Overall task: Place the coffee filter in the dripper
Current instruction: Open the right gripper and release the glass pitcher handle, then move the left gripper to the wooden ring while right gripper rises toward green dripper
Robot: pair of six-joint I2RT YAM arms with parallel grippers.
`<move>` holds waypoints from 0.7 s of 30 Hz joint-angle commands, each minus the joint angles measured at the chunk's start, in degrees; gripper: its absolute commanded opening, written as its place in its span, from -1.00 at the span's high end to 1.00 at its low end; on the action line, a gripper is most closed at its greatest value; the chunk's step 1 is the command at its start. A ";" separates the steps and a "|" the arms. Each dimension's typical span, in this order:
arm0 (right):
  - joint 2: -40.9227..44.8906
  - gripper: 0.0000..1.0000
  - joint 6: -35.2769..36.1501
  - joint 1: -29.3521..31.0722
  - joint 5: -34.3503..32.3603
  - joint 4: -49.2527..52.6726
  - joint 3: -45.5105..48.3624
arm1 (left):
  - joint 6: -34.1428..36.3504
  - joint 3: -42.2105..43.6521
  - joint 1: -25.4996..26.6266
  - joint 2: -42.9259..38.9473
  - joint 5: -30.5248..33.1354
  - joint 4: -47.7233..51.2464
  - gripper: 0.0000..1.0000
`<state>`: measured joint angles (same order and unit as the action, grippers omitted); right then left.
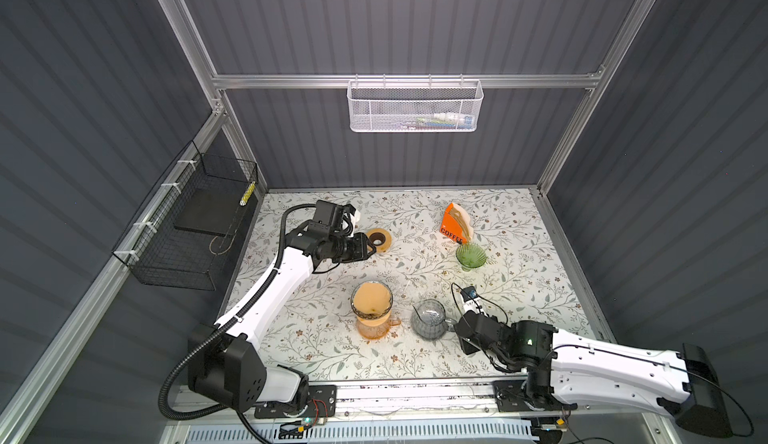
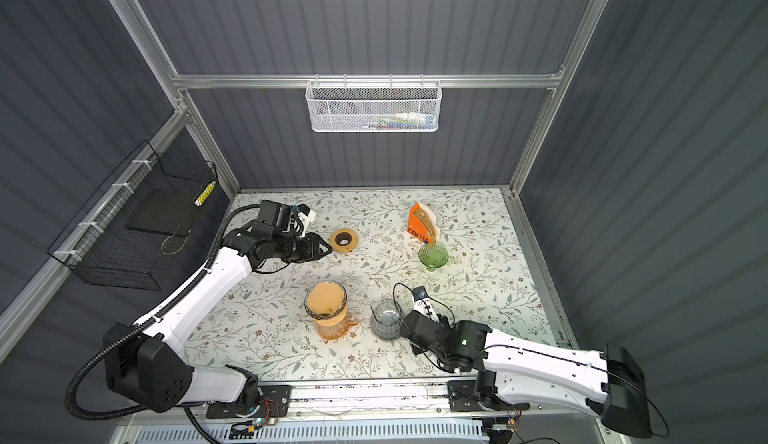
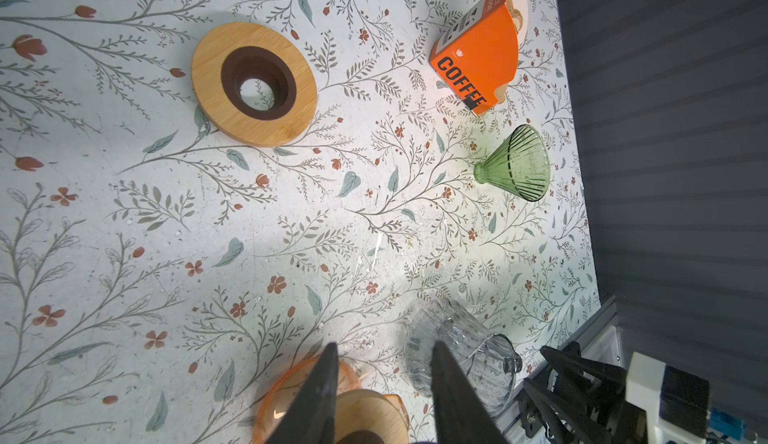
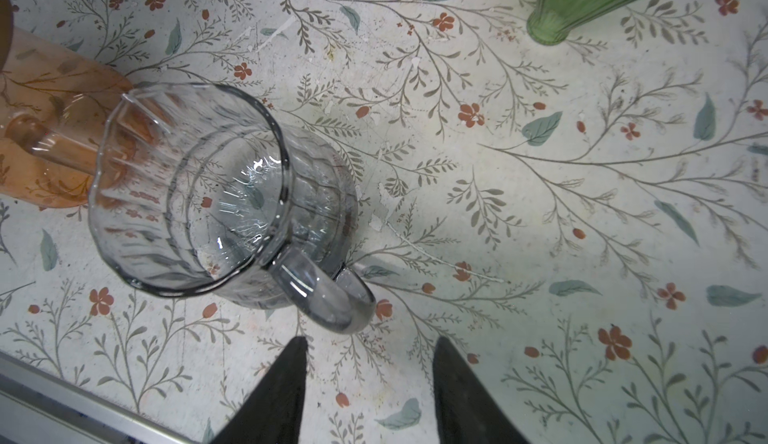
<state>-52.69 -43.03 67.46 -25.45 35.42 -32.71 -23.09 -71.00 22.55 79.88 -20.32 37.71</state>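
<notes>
Tapered black fingers (image 4: 284,392), ribbed glass jug (image 4: 187,188)

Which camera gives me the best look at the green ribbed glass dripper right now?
Left wrist view: the green ribbed glass dripper appears whole, large and unobstructed, beside the orange cardboard filter box. Both top views show the dripper small, looking into its mouth. The right wrist view catches only its narrow base, cropped.

Dark grey ribbed walls (image 1: 395,18) enclose a desk (image 1: 540,280) covered in a pale floral print. An aluminium frame (image 1: 291,81) carries a white mesh basket (image 1: 374,109) at the back. A black wire basket (image 1: 166,263) hangs on the left wall.
</notes>
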 commanded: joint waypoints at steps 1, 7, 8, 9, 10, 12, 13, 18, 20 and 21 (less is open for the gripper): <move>-1.79 -0.02 -0.08 -0.69 1.12 -1.06 -0.16 | 0.00 -0.76 0.39 -0.36 0.01 0.52 0.23; -4.26 -0.01 -0.66 -3.22 1.99 -0.72 -0.25 | -0.24 -0.21 0.48 -0.53 -0.23 0.09 0.23; -4.35 -0.01 -0.42 -3.79 2.35 -0.88 -0.17 | -0.29 -0.14 0.48 -0.53 -0.25 0.10 0.23; -4.35 0.00 -0.18 -4.34 2.55 -1.05 -0.16 | -0.29 -0.15 0.49 -0.52 -0.24 0.12 0.23; -4.31 0.00 0.10 -4.65 2.70 -1.12 -0.24 | -0.29 -0.18 0.57 -0.54 -0.34 0.13 0.23; -4.18 0.00 0.87 -5.40 2.69 -1.67 -0.22 | -0.29 -0.16 0.56 -0.60 -0.21 0.08 0.23; -4.18 0.00 1.17 -5.78 2.76 -1.90 -0.17 | -0.26 -0.10 0.57 -0.60 -0.16 0.10 0.23; -4.62 0.00 2.50 -7.41 3.92 -2.31 -0.69 | -0.29 -0.31 0.66 -0.25 -0.06 0.10 0.23; -4.54 0.01 2.60 -7.39 4.37 -2.04 -0.92 | -0.35 -0.57 0.66 -0.29 0.55 0.30 0.23; -4.37 0.00 2.51 -7.49 4.52 -1.94 -0.87 | -0.33 -0.70 0.65 -0.36 1.01 0.49 0.23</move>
<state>-56.95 -41.30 60.18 -21.67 33.19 -32.71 -23.11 -71.00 22.85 79.90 -20.18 37.69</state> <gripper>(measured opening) 0.498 0.385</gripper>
